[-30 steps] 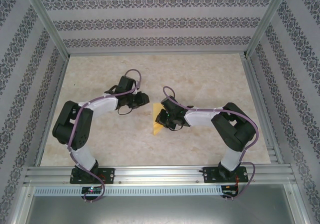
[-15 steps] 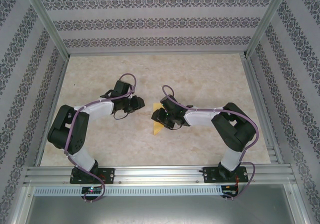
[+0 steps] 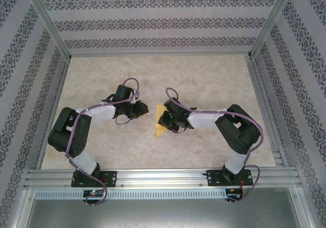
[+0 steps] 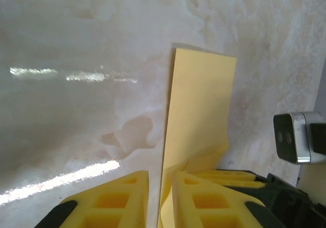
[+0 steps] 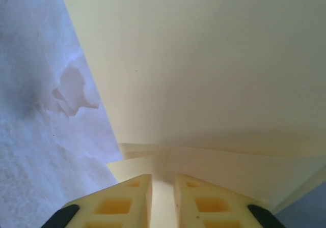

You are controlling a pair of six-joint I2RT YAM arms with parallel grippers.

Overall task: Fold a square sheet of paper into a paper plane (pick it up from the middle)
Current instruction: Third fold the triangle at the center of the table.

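A: Where is the paper (image 3: 160,131) lying?
B: Mid-table (image 3: 214,80), part-folded; its near corner is poking out toward us; farther on, the right claw (image 5: 163,178) is at a fold, jaws narrow; the left claw (image 4: 160,175) is clear of the left edge.
A: Handling?
B: Probably light, limp, creasing easily; I'd be gripping the centre fold.

Paper (image 3: 160,131) on table (image 3: 204,75), between left pincer (image 3: 145,109) and right pincer (image 3: 159,120)
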